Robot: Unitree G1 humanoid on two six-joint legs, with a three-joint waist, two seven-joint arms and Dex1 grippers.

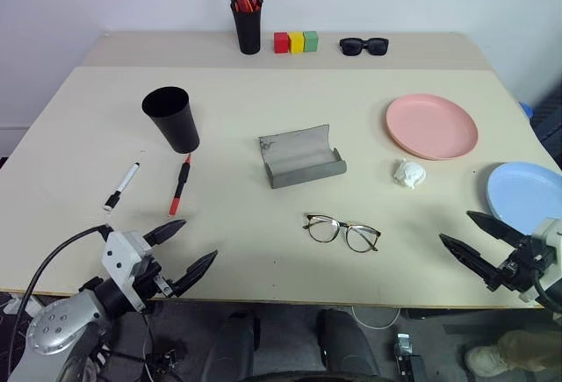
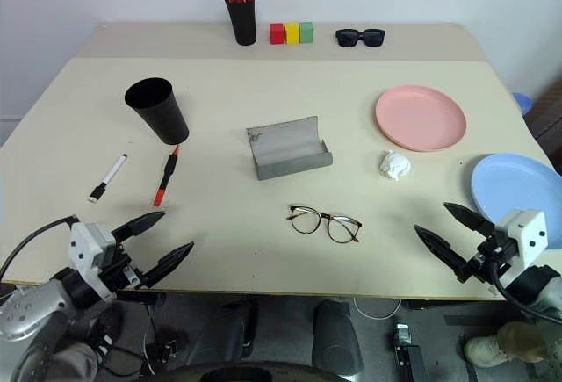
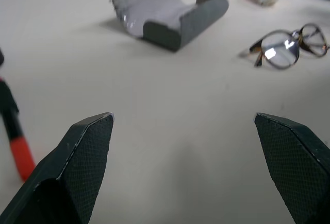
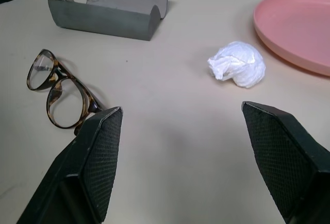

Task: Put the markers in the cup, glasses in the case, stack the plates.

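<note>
Both grippers, left (image 1: 190, 247) and right (image 1: 471, 234), were spread wide, holding nothing. Thin-framed clear glasses (image 1: 342, 232) lay at 6 o'clock of the open grey felt case (image 1: 301, 159). White marker (image 1: 122, 186) and red marker (image 1: 180, 185) lay at 7 o'clock of the matte black tapered cup (image 1: 172, 118); salmon pink plate (image 1: 431, 126) and light blue plate (image 1: 525, 194) sat apart.

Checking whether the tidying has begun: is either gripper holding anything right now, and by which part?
Nothing is held. The left gripper and the right gripper both hang open and empty at the table's near edge.
</note>
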